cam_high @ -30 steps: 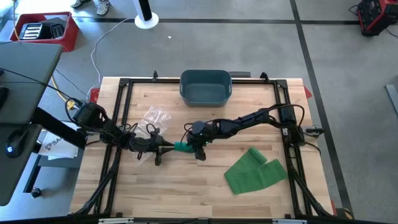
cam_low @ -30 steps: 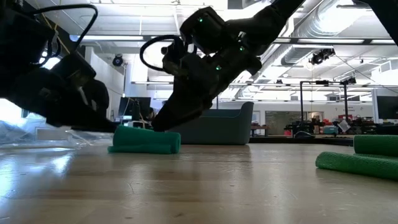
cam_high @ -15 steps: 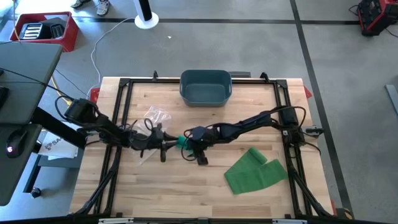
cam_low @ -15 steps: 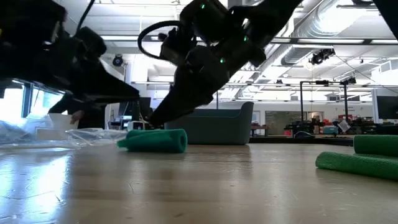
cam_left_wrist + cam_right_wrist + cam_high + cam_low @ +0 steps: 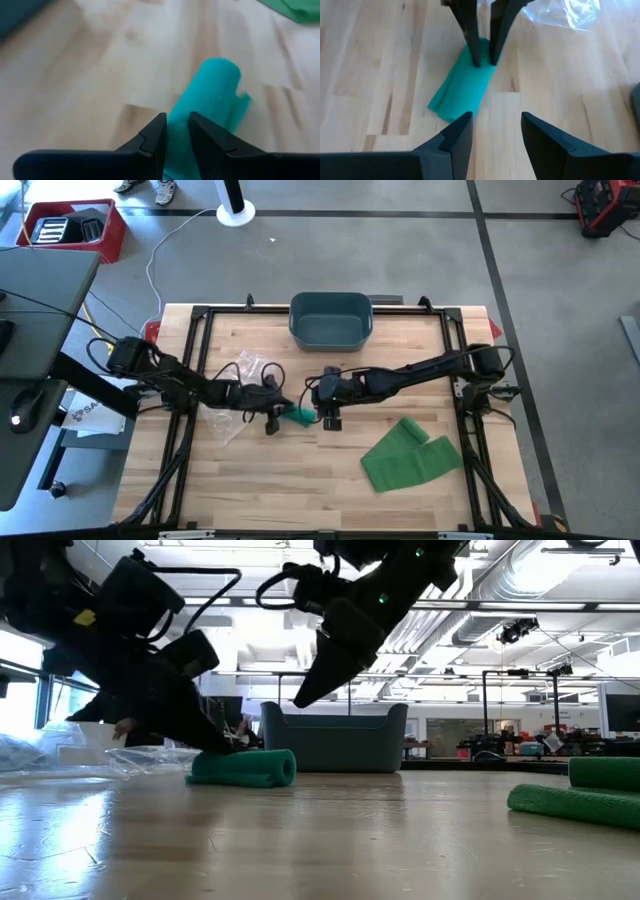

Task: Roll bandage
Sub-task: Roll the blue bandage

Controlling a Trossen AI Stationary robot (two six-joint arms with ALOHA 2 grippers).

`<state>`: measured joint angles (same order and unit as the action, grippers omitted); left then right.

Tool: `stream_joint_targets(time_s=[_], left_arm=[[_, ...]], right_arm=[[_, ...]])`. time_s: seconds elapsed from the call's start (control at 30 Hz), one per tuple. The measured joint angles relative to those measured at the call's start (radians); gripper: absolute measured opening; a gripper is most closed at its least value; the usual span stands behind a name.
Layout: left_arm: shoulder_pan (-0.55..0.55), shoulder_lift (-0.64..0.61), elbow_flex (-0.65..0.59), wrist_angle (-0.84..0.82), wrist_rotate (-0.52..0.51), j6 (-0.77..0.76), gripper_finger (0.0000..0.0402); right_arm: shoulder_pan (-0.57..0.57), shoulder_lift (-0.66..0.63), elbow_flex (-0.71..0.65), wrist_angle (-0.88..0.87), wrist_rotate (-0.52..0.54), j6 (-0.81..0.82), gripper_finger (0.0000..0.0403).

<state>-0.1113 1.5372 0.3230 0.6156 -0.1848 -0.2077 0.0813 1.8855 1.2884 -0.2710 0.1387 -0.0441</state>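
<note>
Teal bandage roll (image 5: 297, 416) — end under left gripper (image 5: 276, 414)

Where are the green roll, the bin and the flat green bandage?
roll (image 5: 243, 767), low view, middle of its side
bin (image 5: 331, 334), high view, near rim
flat bandage (image 5: 405, 459), high view, centre of sheet

Grey concrete floor (image 5: 560, 290) with dark tape lines surrounds the table; ceiling lights (image 5: 250, 635) glow.

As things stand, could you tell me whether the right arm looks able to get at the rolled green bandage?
Probably yes. The right pincer hangs open just beside the rolled bandage, with bare wood between them. The left pincer grips the roll's far end, leaving the near end free.
</note>
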Motion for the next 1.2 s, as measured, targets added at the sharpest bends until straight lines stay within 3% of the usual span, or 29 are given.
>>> stream_joint_targets(time_s=[0.1,0.23,0.53,1.03,1.2], left_arm=[[-0.029,-0.001,0.002,-0.032,0.038,-0.019,0.0078],[-0.087,-0.002,0.002,-0.066,0.034,-0.026,0.0078],[-0.186,-0.005,0.002,-0.100,-0.072,-0.069,0.0078],[-0.232,-0.101,-0.001,-0.178,-0.201,-0.079,0.0078],[-0.236,-0.132,-0.001,-0.210,-0.210,-0.096,0.0078]], right_arm=[[0.011,0.000,0.000,0.013,-0.017,0.002,0.0161],[0.014,0.011,0.000,0.087,-0.129,0.006,0.0161],[-0.021,0.163,0.000,0.309,-0.202,0.202,0.0161],[-0.036,0.223,-0.001,0.373,-0.378,0.316,0.0162],[-0.036,0.224,-0.001,0.395,-0.410,0.358,0.0187]])
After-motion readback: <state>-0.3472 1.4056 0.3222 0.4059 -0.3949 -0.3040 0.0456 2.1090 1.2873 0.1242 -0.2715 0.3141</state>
